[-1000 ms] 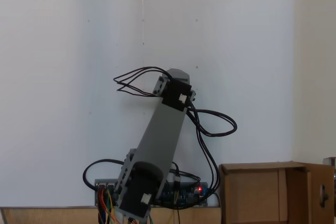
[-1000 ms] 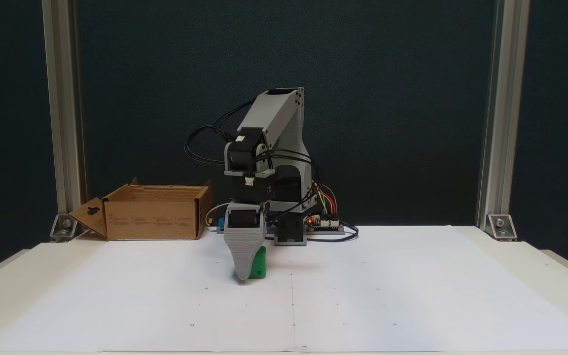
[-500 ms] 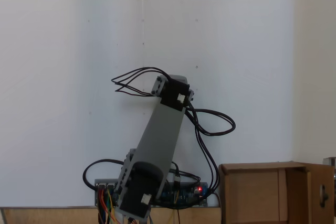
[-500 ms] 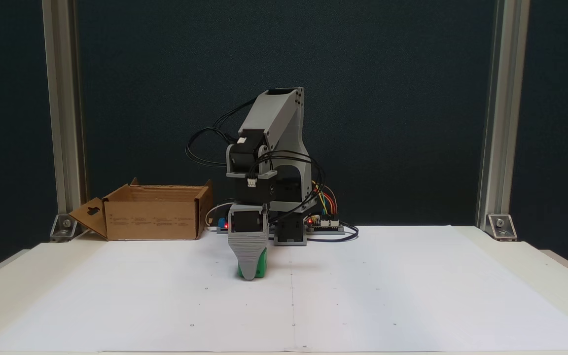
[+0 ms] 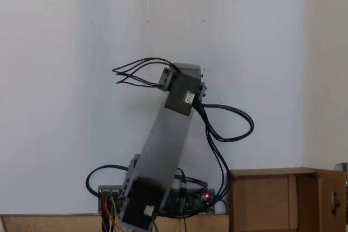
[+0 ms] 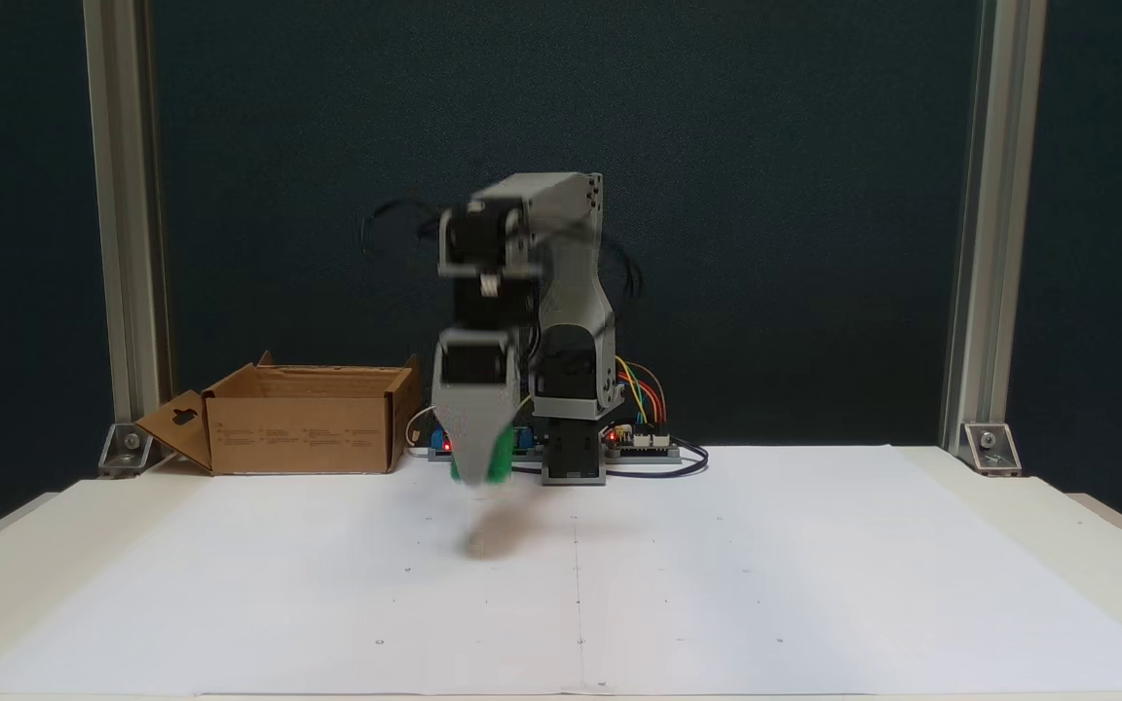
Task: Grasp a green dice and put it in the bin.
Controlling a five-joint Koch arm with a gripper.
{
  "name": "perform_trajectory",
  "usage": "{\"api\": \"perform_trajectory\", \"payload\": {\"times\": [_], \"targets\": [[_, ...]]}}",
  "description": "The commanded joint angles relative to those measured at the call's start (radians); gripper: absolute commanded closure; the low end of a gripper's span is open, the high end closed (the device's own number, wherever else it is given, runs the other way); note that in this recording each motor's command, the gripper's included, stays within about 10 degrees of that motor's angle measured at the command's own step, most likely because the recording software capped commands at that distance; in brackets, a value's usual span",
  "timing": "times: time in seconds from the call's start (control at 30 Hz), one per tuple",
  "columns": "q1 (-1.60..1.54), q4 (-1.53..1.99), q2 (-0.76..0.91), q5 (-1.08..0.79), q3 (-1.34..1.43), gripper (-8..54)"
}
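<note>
With the gripper (image 6: pixel 476 475) pinching the green dice (image 6: pixel 497 464) above the table (image 6: pixel 814 584), next it must swing toward the cardboard box (image 6: pixel 303 428) at the table's back edge.

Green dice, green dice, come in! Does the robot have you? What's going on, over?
Pincer shut on the green dice, lifted off the table, picture blurry. Cardboard box open, off to the left in this fixed view. Nothing between them.

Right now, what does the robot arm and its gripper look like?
The arm is built of light grey plastic links joined by black boxy motors, some with small white labels. Thin black cables loop off its side, and coloured wires fan out at the base by a red light. The gripper is pale grey and tapers downward, though blurred.
</note>
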Motion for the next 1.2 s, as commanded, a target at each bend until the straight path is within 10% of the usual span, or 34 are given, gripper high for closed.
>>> {"api": "perform_trajectory", "payload": {"times": [0.0, 1.17], "targets": [[-0.002, 0.164, 0.028, 0.104, -0.152, 34.0], [1.097, 0.293, -0.057, -0.097, -0.607, 34.0]]}}
